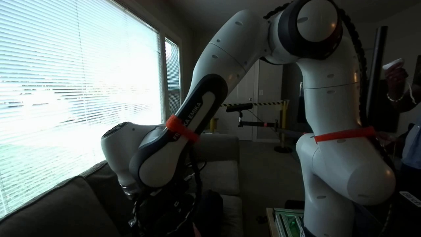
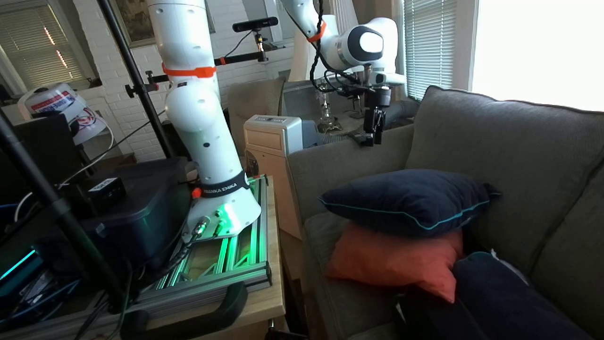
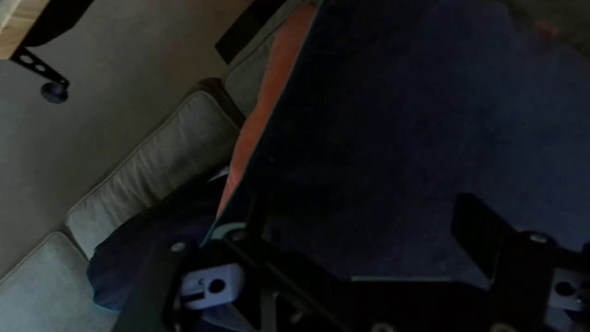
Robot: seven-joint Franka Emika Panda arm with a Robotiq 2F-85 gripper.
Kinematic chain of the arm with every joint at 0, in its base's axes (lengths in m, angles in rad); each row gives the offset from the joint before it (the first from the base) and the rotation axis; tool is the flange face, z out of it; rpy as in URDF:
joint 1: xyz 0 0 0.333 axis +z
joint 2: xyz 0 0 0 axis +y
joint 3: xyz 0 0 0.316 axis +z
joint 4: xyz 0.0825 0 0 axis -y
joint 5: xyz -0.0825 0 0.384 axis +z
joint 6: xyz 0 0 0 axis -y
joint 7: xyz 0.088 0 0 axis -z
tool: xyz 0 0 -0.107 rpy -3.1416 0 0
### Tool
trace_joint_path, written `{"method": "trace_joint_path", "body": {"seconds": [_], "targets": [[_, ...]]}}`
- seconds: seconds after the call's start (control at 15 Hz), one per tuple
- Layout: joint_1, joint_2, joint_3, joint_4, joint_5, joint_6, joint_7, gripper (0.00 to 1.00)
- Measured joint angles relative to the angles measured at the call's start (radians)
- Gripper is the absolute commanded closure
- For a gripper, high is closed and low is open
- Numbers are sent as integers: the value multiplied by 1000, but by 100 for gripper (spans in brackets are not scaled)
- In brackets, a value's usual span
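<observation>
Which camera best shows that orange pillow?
An exterior view: the orange pillow shows a broad face there, beneath a navy pillow. The wrist view shows just a narrow strip; in an exterior view, a dim reddish patch at the bottom edge may be it.

Bright blinds-covered window (image 1: 82,72) in an ext view; yel post (image 1: 284,113), blk/yel tape (image 1: 268,104) strung from it in front of wht door (image 1: 245,89). Framed pic (image 2: 134,21) on wht brick wall (image 2: 96,42), wht bucket (image 2: 56,101) w/ red/blue print, upright boxy appliance (image 2: 269,137).
</observation>
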State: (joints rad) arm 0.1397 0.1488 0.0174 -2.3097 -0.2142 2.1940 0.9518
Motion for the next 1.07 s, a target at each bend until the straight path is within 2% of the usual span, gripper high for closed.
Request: {"method": "trace_joint_path", "body": {"seconds": [0.33, 0.67, 0.93, 1.07], "targets": [[-60, -3, -2, -11, 167, 133, -126, 0], [-67, -18, 10, -46, 280, 282, -361, 0], [-66, -30, 29, -56, 364, 316, -539, 0], [-66, -32, 32, -54, 372, 316, -572, 0]]}}
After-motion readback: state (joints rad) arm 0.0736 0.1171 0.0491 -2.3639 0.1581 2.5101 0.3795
